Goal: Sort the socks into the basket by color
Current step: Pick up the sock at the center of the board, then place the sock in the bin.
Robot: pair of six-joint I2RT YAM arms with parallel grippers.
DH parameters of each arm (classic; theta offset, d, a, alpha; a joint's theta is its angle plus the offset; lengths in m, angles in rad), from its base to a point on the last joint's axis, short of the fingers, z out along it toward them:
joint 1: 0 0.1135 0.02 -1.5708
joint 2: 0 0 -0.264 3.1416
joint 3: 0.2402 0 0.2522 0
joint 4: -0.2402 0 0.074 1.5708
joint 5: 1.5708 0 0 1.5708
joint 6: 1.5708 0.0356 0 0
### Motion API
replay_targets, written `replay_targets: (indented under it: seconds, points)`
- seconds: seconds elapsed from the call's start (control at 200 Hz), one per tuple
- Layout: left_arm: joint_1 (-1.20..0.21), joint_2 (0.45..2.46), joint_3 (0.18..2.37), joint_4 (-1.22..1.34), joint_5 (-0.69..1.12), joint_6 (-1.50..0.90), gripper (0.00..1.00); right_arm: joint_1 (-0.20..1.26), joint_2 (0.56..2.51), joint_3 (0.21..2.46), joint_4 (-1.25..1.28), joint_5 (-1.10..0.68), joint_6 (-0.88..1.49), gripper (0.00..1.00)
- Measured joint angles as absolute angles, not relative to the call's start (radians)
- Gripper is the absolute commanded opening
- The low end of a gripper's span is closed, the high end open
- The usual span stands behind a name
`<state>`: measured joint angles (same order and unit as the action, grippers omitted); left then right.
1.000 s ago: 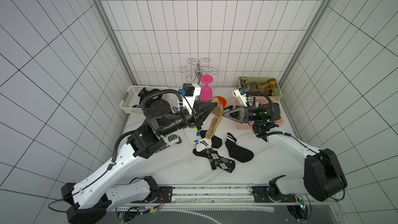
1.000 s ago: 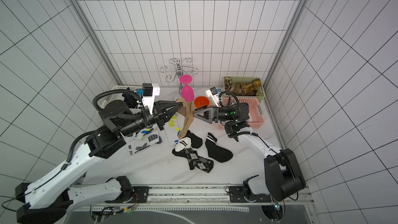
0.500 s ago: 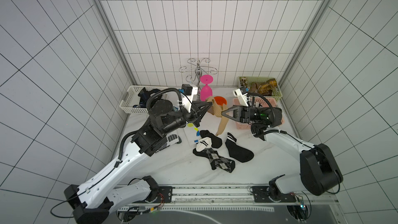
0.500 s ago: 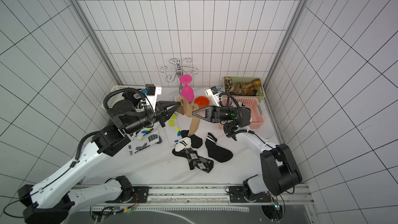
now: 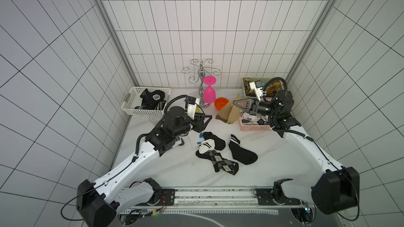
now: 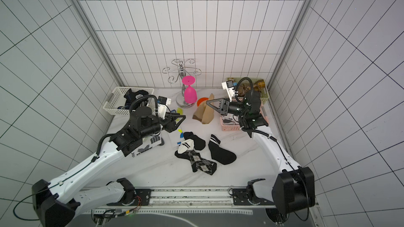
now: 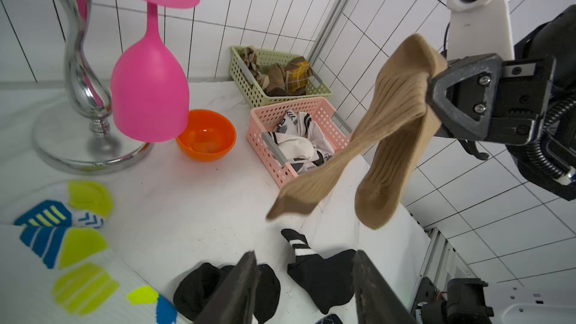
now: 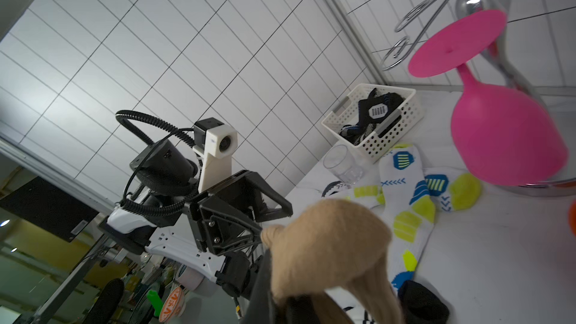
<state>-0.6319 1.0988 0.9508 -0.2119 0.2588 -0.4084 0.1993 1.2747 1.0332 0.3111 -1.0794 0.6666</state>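
My right gripper [image 5: 235, 104] is shut on a tan sock [image 5: 230, 114], which hangs folded over its jaws above the table beside the pink basket [image 5: 253, 128]. In the left wrist view the tan sock [image 7: 396, 120] dangles in two limp ends. My left gripper [image 5: 208, 119] stands open and empty, apart from the sock, over the black socks [image 7: 324, 272]. A black argyle sock [image 5: 220, 162], a striped black sock [image 5: 240, 153] and a white sock [image 5: 206, 148] lie mid-table. White yellow-blue print socks [image 8: 411, 188] lie near the white basket [image 5: 142, 112].
The white basket holds black socks, the green basket [image 5: 245, 88] brown ones, the pink basket white ones. A pink glass [image 5: 209, 93] hangs upside down on a chrome rack [image 5: 201, 70]. An orange bowl [image 5: 220, 103] and a clear glass [image 8: 341, 163] stand nearby.
The right gripper closed on the tan sock and the left gripper let it go, opened and drew back. The sock now hangs from the right gripper alone, farther right.
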Motion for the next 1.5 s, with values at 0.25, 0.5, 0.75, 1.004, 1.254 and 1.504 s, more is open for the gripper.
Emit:
replay_targets:
  seconds: [0.25,0.5,0.75,1.004,1.254,1.504]
  points:
    - [-0.632,1.108,0.95,-0.2,0.239,-0.407,0.57,0.13,1.402,1.183,0.106,-0.875,0.477,0.0]
    - [-0.632,1.078,0.949,-0.23,0.205,-0.398,0.57,0.098,1.574,1.385,0.046,-0.659,0.356,0.0]
    - [-0.631,1.023,0.931,-0.245,0.172,-0.396,0.57,0.091,1.764,1.6,0.042,-0.489,0.274,0.0]
    - [-0.631,1.013,0.906,-0.255,0.144,-0.403,0.57,0.079,1.922,1.725,0.099,-0.357,0.229,0.0]
    - [-0.631,1.002,0.9,-0.26,0.113,-0.408,0.57,0.045,2.062,1.765,0.196,-0.304,0.212,0.0]
    - [-0.627,1.02,0.9,-0.258,0.09,-0.408,0.57,0.012,2.186,1.819,0.239,-0.292,0.21,0.0]
